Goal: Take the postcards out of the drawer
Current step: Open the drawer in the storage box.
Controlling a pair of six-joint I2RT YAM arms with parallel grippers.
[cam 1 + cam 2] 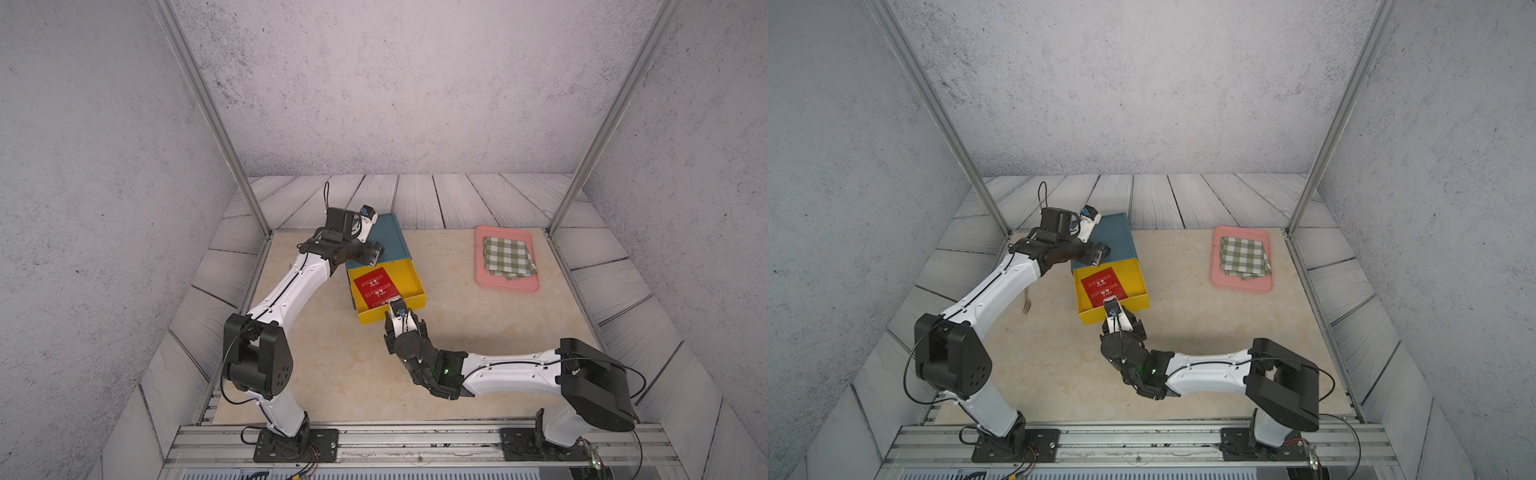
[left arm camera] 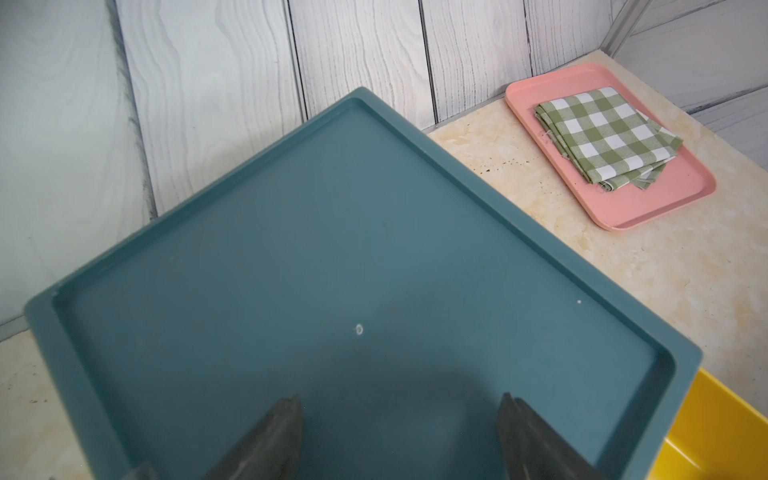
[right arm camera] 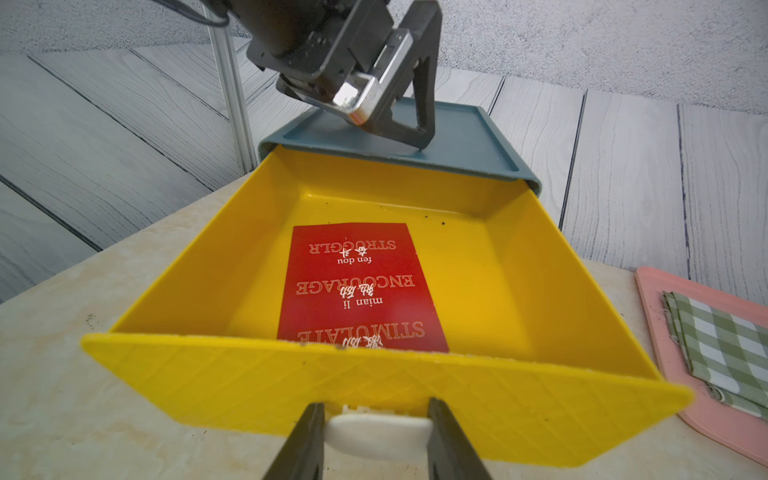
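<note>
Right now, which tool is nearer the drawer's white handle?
Right. The right tool grips the white handle at the front of the yellow drawer; the left tool is open above the blue cabinet top, behind the drawer.

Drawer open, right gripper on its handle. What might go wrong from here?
1. The drawer is far out of the teal case; if the right gripper, shut on the white handle, pulls further, it may drop free.
2. The postcards lie flat on the drawer floor by the front wall, so fingers may not get under an edge.
3. The open left gripper grips nothing above the case, which might slide.
</note>
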